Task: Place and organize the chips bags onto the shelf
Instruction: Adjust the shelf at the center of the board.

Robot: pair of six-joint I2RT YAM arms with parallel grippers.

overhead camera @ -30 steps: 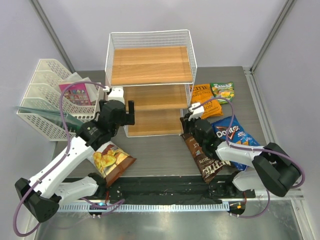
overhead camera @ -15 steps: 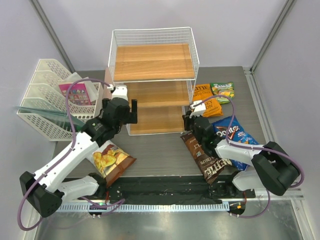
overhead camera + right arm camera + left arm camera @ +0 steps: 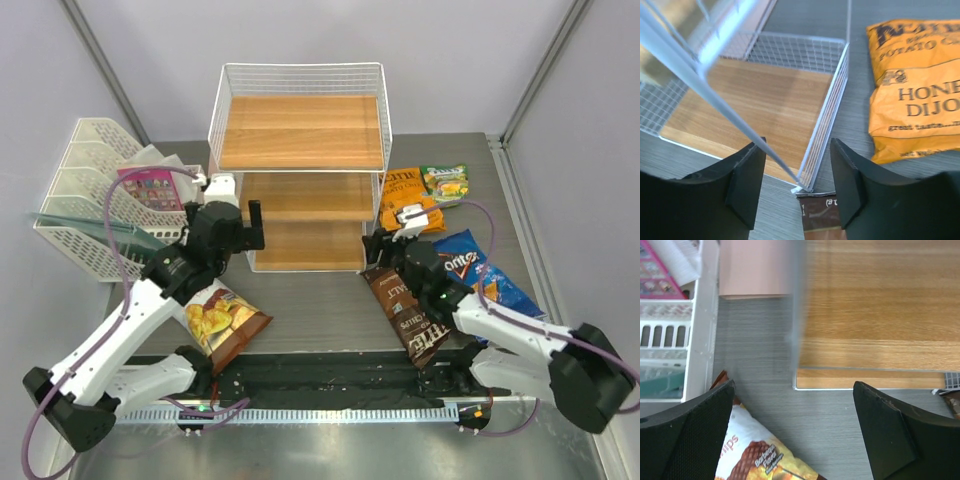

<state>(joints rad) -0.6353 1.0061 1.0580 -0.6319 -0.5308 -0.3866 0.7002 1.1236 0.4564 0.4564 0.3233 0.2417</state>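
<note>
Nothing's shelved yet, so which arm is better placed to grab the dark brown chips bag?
Right. The right gripper hangs open over the far end of the dark brown bag, by the right front corner of the shelf. The left gripper is across the shelf front, nearer the brown-white bag.

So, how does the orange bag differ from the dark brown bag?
The orange bag lies right of the shelf and looks short and wide; the dark brown bag lies slanted before the shelf's front right corner and looks long and narrow. Both lie flat on the table.
</note>
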